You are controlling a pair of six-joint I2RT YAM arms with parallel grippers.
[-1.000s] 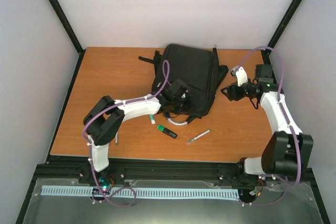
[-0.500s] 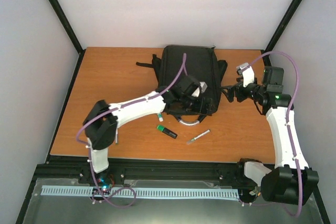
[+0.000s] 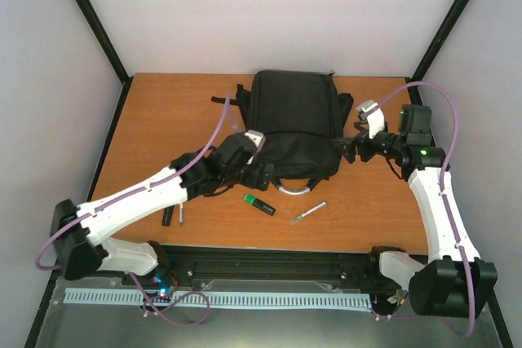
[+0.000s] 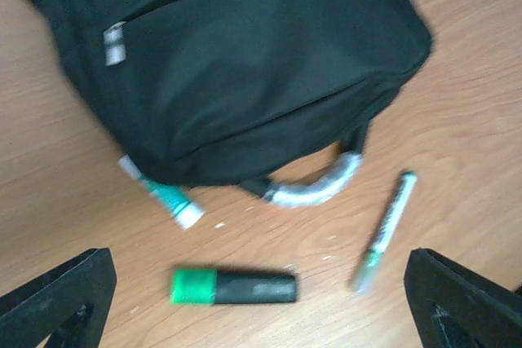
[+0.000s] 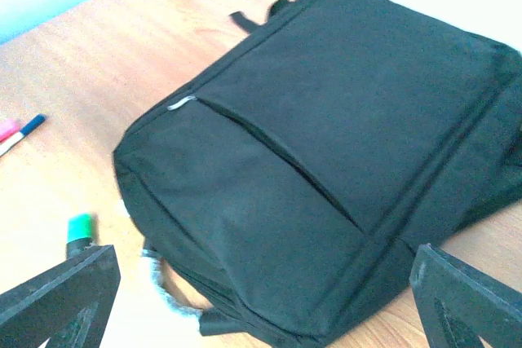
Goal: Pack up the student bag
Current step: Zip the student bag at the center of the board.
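Observation:
The student bag [image 3: 294, 118], a large black backpack, lies flat at the back middle of the table; it also fills the right wrist view [image 5: 326, 144]. Its pale grey loop handle [image 4: 316, 190] points toward the near edge. My left gripper [image 3: 261, 170] hovers open over the bag's near-left corner, above a green-capped black highlighter [image 4: 233, 287] and a slim pen [image 4: 383, 230]. A teal-and-white marker [image 4: 163, 198] pokes out from under the bag's edge. My right gripper [image 3: 351, 148] stands open just off the bag's right side, holding nothing.
Two more pens [image 3: 173, 215] lie near the front left under the left arm; they show as a pink and a blue one [image 5: 18, 132] in the right wrist view. Black straps [image 3: 228, 100] trail off the bag's left side. Dark frame posts rise at the back corners.
My left gripper opened and let go of the bag, then rose and drew back to the left. The bag settled flat. My right gripper opened wider.

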